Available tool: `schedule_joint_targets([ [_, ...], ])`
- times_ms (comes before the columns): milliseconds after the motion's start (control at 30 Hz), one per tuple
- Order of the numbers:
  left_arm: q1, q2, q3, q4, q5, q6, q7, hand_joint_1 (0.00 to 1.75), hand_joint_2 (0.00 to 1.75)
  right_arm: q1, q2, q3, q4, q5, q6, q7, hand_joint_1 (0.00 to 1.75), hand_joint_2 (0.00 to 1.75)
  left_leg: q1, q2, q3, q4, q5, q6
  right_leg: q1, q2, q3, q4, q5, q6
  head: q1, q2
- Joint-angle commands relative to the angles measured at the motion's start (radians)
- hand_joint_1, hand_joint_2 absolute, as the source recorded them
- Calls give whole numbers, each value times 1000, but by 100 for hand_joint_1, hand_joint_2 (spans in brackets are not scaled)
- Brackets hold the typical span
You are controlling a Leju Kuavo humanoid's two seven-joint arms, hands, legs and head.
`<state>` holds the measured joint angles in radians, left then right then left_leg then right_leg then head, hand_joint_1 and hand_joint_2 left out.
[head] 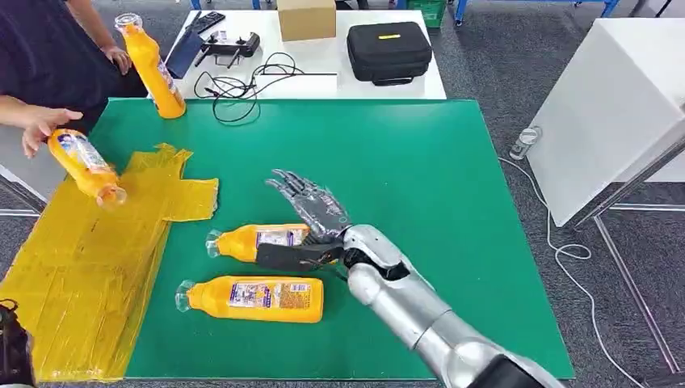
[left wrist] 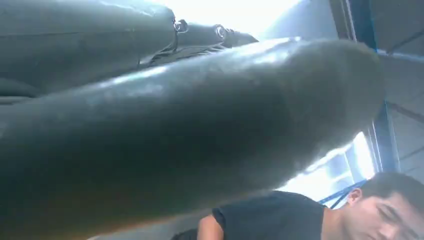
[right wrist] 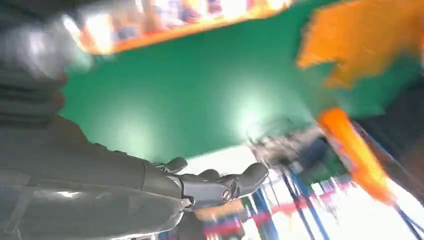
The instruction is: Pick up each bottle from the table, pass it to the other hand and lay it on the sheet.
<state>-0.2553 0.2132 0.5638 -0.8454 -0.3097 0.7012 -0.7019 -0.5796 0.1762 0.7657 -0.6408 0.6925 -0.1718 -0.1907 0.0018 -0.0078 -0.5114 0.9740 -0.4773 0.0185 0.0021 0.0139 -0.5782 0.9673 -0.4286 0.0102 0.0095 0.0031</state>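
The right hand (head: 311, 212) is reaching over the green table (head: 420, 186) with its fingers spread wide and holding nothing, its black wrist-camera mount lying across the base end of the nearer-to-centre bottle (head: 257, 242), part of which it is hiding. A second bottle (head: 254, 298) is lying just beside that one, toward the robot. The left hand (left wrist: 190, 125) is crowding its wrist camera as a dark blur, but it is open. The yellow sheet (head: 89, 267) is lying crumpled at the table's left, cut off by the frame. A person's hand (head: 40, 125) is touching a third bottle (head: 85, 167) tilted over the sheet; a fourth bottle (head: 152, 66) is standing at the far edge.
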Motion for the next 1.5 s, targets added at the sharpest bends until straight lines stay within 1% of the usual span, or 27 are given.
schedule_joint_targets([
  [33, 20, -5, -51, -34, 13, -3, 4, 0, 0, 69, -54, 129, -296, 23, -22, 31, 0, 175, 1, -1, 2, 0, -1, -1, 1, -3, 3, -1, -1, 1, 0, 0],
  [100, 20, -5, -51, -34, 13, -3, 4, 0, 0, 69, -54, 129, -296, 23, -22, 31, 0, 175, 0, -1, -1, -1, 0, 0, 0, -2, 0, -1, 0, 0, 0, 0],
  [200, 20, -5, -51, -34, 13, -3, 4, 0, 0, 69, -54, 129, -296, 23, -22, 31, 0, 175, 1, -1, 2, 0, 0, -1, 1, -2, 3, -1, 0, 0, 0, 0],
  [233, 16, -11, -56, -33, 8, -3, 4, 0, 0, 95, -69, 139, -344, 37, -47, 29, 0, 175, 1, -1, 1, 0, 0, -1, 0, -3, 2, -1, 0, 0, 0, 0],
  [300, 4, -20, -48, -18, -12, -3, 4, 0, 0, 137, -77, 166, -408, 82, -62, 72, 0, 175, 1, -2, 2, -1, 0, -1, 1, -4, 4, -2, -1, 0, 0, 0],
  [367, -20, -40, -29, -6, -45, -3, 4, 0, 0, 196, -91, 219, -485, 115, -2, 148, 0, 175, 0, -3, 2, -1, 0, 0, 0, -3, 3, -2, -1, 0, 0, 0],
  [400, -31, -45, -13, 0, -63, -3, 4, 0, 0, 207, -88, 235, -482, 122, 16, 169, 0, 175, 1, -5, 4, -1, -1, -1, 1, -6, 6, -2, -2, 0, 0, 0],
  [467, -41, -56, 10, 9, -84, -3, 4, 0, 0, 228, -84, 257, -433, 121, 34, 197, 0, 175, 0, -3, 2, -1, 0, 0, 0, -4, 3, -2, -1, 0, 0, 0],
  [533, -70, -48, 37, 51, -100, -3, 4, 0, 0, 221, -65, 273, -359, 146, 12, 235, 0, 175, 1, -4, 5, -2, -1, -1, 1, -5, 6, -3, -2, 1, 0, 0],
  [633, -102, -42, 91, 79, -124, -3, 4, 0, 0, 237, -53, 284, -245, 145, 27, 265, 0, 175, 1, -3, 5, -2, 0, -1, 1, -5, 7, -3, -1, 1, 0, 0],
  [800, -136, -38, 98, 121, -125, -3, 4, 0, 0, 275, -75, 277, -178, 143, 20, 297, 0, 175, 0, -3, 2, -2, 1, -1, 0, -3, 3, -2, 0, 0, 0, 0],
  [900, -156, -46, 99, 136, -143, -3, 4, 0, 0, 297, -93, 271, -143, 161, 6, 331, 0, 175, 1, -5, 4, -2, 0, -1, 1, -7, 7, -3, -1, 1, 0, 0],
  [1033, -136, -57, 105, 101, -132, -3, 4, 0, 0, 305, -97, 243, -66, 207, -16, 386, 0, 175, 1, -4, 4, -2, 0, 0, 1, -5, 6, -3, -1, 1, 0, 0],
  [1100, -132, -57, 103, 97, -128, -3, 4, 0, 0, 306, -97, 240, -60, 210, -18, 386, 0, 175, 0, -2, 3, -2, 0, 0, 0, -3, 4, -2, -1, 0, 0, 0],
  [1200, -119, -59, 94, 80, -108, -3, 4, 0, 0, 311, -104, 229, -33, 218, -20, 388, 0, 175, 1, -3, 5, -1, -1, -1, 1, -5, 7, -2, -2, 1, 0, 0],
  [1300, -99, -70, 75, 52, -89, -3, 4, 0, 0, 328, -134, 219, 2, 234, -29, 386, 0, 175, 0, -3, 2, -2, 0, 0, 0, -4, 4, -2, -1, 0, 0, 0],
  [1333, -98, -72, 71, 49, -86, -3, 4, 0, 0, 332, -141, 218, 8, 234, -29, 384, 0, 175, 0, -3, 4, -2, 0, -1, 0, -5, 6, -3, -1, 1, 0, 0],
  [1433, -102, -73, 68, 53, -85, -3, 4, 0, 0, 342, -157, 217, 12, 234, -37, 375, 0, 175, -1, -3, 2, -2, 0, 0, 0, -4, 3, -2, -1, 0, 0, 0],
  [1500, -118, -71, 49, 67, -78, -3, 4, 0, 0, 350, -156, 212, 28, 230, -20, 373, 0, 175, 0, -4, 4, -2, 0, -1, 0, -5, 5, -3, -1, 1, 0, 0],
])
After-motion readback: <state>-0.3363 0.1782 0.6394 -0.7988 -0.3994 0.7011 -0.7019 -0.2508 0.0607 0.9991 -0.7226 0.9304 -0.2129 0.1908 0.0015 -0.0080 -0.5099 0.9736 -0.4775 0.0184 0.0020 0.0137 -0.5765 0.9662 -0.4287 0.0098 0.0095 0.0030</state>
